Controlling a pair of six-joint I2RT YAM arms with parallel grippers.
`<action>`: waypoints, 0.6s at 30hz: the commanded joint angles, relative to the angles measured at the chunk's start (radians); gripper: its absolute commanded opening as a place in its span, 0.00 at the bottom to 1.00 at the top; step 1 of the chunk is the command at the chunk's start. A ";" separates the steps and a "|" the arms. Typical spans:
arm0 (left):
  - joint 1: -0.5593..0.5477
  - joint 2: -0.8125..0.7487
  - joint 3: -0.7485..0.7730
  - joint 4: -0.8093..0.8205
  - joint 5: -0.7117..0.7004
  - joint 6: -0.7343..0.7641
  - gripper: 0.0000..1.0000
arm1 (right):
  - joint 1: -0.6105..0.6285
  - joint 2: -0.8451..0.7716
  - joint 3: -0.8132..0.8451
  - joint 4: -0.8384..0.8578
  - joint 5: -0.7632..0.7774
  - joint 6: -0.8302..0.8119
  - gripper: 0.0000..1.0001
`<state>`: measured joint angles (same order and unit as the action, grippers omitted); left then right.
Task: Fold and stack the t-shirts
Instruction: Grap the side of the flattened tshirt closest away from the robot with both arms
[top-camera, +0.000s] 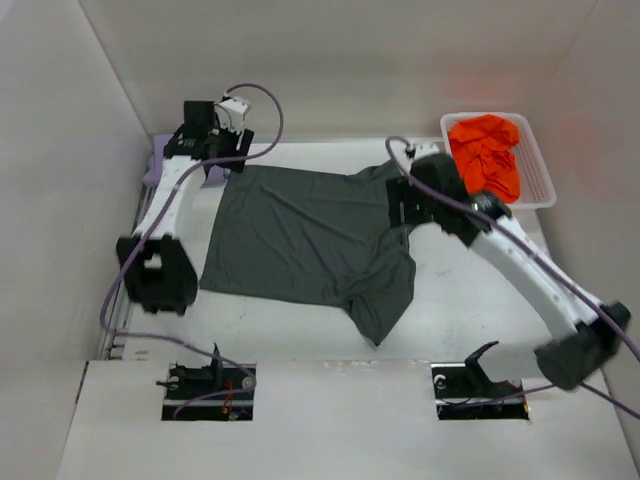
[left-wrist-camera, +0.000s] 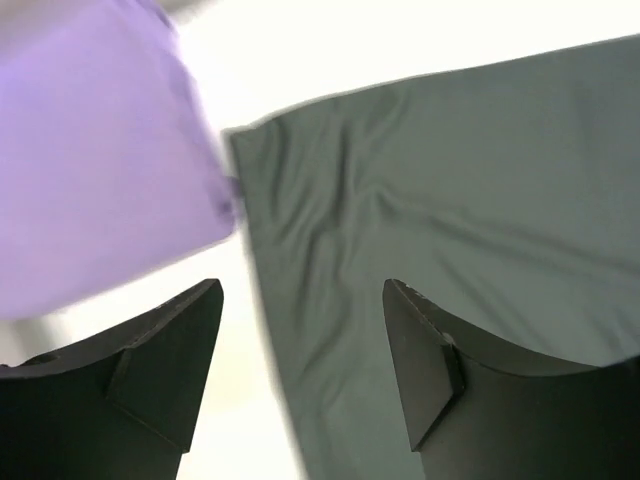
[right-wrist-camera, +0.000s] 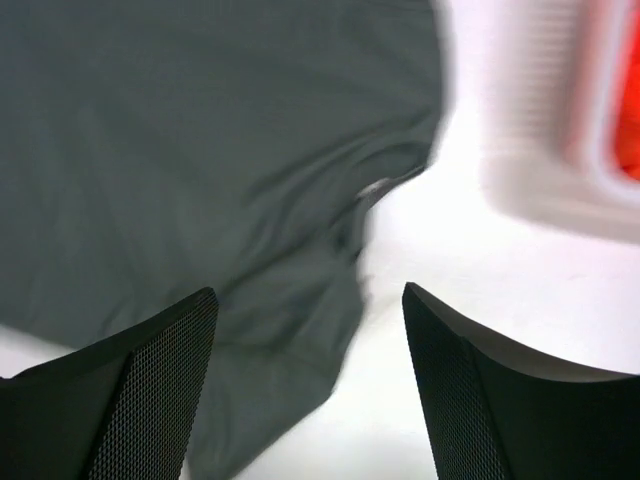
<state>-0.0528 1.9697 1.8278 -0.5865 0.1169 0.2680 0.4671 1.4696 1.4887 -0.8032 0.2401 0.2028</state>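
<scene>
Left fingers (left-wrist-camera: 150, 370) and right fingers (right-wrist-camera: 500, 400) gape empty over the grey shirt (top-camera: 300, 235), the lavender shirt (left-wrist-camera: 90, 170) mostly hidden.

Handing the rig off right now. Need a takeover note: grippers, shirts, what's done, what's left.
Left gripper: open, empty, over the far-left corner of the dark grey shirt.
Right gripper: open, empty, above that shirt's far-right sleeve edge.
The dark grey shirt lies spread out in the middle, unfolded. The lavender shirt sits far left, mostly hidden by the left arm; its fold state is unclear. The orange shirt is crumpled in the white basket, far right.
Done: grey laid out.
Left: fold grey, stack it, then fold and stack orange.
</scene>
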 joint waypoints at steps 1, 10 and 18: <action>0.003 -0.328 -0.258 -0.005 0.049 0.261 0.66 | 0.145 -0.135 -0.276 0.053 0.030 0.116 0.79; 0.027 -0.794 -1.050 -0.064 -0.057 0.783 0.67 | 0.595 -0.255 -0.683 0.186 0.015 0.523 0.79; 0.067 -0.727 -1.165 0.186 -0.109 0.754 0.67 | 0.679 -0.108 -0.708 0.274 0.037 0.532 0.79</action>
<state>0.0067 1.2163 0.6598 -0.5694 0.0299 0.9627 1.1233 1.3315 0.7776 -0.6109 0.2447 0.6922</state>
